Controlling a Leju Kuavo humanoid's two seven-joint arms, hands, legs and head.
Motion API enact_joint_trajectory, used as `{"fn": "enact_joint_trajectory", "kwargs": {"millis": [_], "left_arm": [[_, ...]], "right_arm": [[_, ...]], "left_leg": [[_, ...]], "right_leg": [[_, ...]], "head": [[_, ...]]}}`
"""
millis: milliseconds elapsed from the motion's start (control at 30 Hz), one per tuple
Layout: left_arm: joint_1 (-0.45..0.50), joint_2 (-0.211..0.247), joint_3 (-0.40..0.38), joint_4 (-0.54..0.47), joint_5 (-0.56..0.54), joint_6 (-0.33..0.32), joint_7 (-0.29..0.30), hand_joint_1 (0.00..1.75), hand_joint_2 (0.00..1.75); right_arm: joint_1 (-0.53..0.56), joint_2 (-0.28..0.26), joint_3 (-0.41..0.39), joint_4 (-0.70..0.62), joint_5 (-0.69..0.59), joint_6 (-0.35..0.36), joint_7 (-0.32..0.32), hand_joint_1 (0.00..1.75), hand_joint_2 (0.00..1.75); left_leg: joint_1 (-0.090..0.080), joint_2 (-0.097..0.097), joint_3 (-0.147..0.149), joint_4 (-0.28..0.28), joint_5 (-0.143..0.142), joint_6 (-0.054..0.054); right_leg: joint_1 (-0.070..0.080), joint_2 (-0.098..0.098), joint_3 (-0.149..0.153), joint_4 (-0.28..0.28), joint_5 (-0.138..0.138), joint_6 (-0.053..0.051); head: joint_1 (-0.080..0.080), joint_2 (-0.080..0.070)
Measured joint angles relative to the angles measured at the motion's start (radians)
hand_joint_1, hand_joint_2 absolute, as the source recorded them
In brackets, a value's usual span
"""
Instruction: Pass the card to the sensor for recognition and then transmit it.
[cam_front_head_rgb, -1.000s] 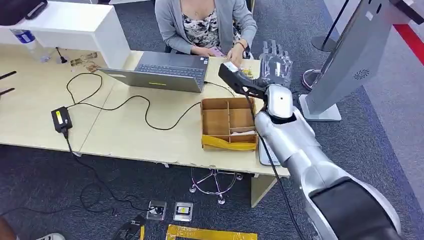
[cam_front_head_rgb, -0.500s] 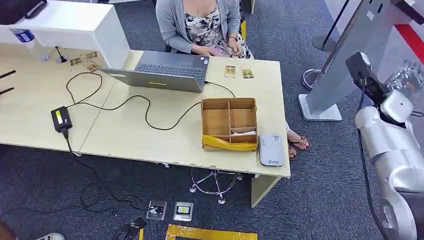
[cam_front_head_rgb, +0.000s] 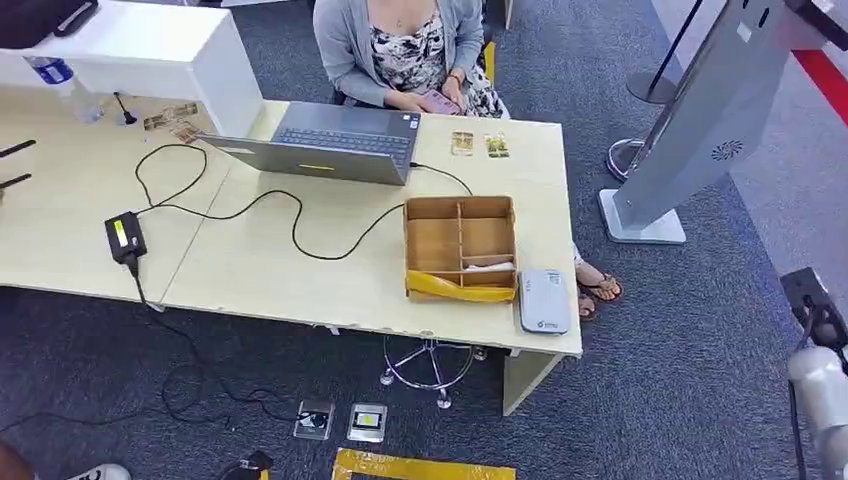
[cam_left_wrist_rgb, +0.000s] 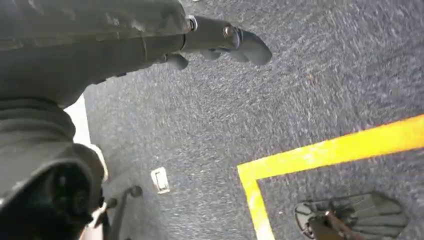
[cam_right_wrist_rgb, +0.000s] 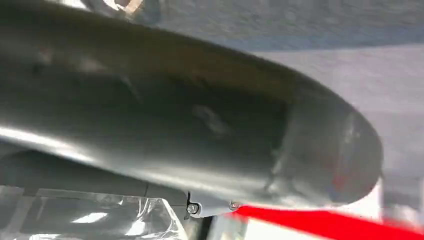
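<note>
Two small cards (cam_front_head_rgb: 461, 143) (cam_front_head_rgb: 496, 146) lie side by side on the table's far right corner, past the laptop. The grey card sensor (cam_front_head_rgb: 544, 300) lies flat at the near right edge, beside the cardboard box (cam_front_head_rgb: 460, 245). My right arm (cam_front_head_rgb: 822, 385) is low at the right, well off the table. In the right wrist view my right hand (cam_right_wrist_rgb: 200, 125) is a blurred grey mass close to the lens, and its fingers are hidden. My left hand (cam_left_wrist_rgb: 150, 40) hangs over the carpet with its fingers (cam_left_wrist_rgb: 240, 40) stretched out and nothing in them.
A person (cam_front_head_rgb: 405, 45) sits behind the table (cam_front_head_rgb: 250, 270) holding a phone. A laptop (cam_front_head_rgb: 325, 145), a black cable and a power brick (cam_front_head_rgb: 123, 237) lie on it. A grey kiosk stand (cam_front_head_rgb: 700, 120) rises at the right. Yellow floor tape (cam_left_wrist_rgb: 325, 155) crosses the carpet.
My right arm has swung from above the table's far right corner out to the right and down to the picture's lower corner. The two cards now lie uncovered.
</note>
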Motion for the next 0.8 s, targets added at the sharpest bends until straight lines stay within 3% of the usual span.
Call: {"fn": "enact_joint_trajectory", "kwargs": {"millis": [100,267,367,467,533,700,800], "left_arm": [[0.008,0.01,0.01,0.0,0.012,0.008,-0.004,0.0,0.0],[0.03,0.021,0.068,0.0,0.149,0.056,-0.05,0.0,0.0],[0.069,0.021,0.101,0.0,0.19,0.125,-0.073,0.0,0.0],[0.082,0.02,0.119,0.0,0.171,0.158,-0.047,0.0,0.0],[0.082,0.02,0.126,0.0,0.163,0.158,-0.047,0.0,0.0],[0.081,0.017,0.141,-0.003,0.152,0.141,-0.036,0.0,0.0],[0.081,0.017,0.142,-0.003,0.146,0.14,-0.023,0.0,0.0]], "right_arm": [[0.076,-0.018,-0.042,0.008,-0.029,-0.009,-0.009,0.0,0.0],[0.255,-0.016,-0.138,0.021,-0.181,-0.045,-0.013,0.0,0.0],[0.394,0.033,-0.208,0.034,-0.266,-0.107,-0.021,0.0,0.0],[0.482,0.081,-0.264,0.044,-0.297,-0.129,-0.034,0.0,0.0],[0.517,0.108,-0.292,0.05,-0.292,-0.127,-0.023,0.0,0.0],[0.552,0.174,-0.343,0.061,-0.278,-0.127,0.076,0.0,0.0],[0.561,0.193,-0.361,0.063,-0.28,-0.127,0.082,0.0,0.0]], "left_leg": [[-0.001,0.001,-0.001,0.0,0.0,-0.001],[0.002,-0.005,0.003,-0.001,-0.003,-0.001],[0.002,-0.007,0.003,-0.001,-0.005,-0.001],[0.002,-0.007,0.003,-0.002,-0.005,-0.001],[0.002,-0.005,0.003,-0.002,-0.006,-0.002],[0.002,-0.002,0.006,-0.002,-0.006,-0.003],[0.001,0.0,0.007,-0.002,-0.006,-0.003]], "right_leg": [[-0.001,0.001,-0.001,0.0,0.0,0.0],[0.002,-0.005,0.006,0.0,-0.006,0.0],[0.002,-0.007,0.005,0.0,-0.007,-0.001],[0.002,-0.006,0.004,0.0,-0.009,-0.002],[0.002,-0.006,0.004,0.0,-0.009,-0.002],[0.002,-0.001,0.005,0.0,-0.009,-0.002],[0.001,0.001,0.005,0.0,-0.008,-0.002]], "head": [[-0.002,0.0],[0.0,0.0],[-0.001,0.0],[-0.001,0.0],[-0.002,0.0],[0.0,0.0],[-0.001,0.0]]}}
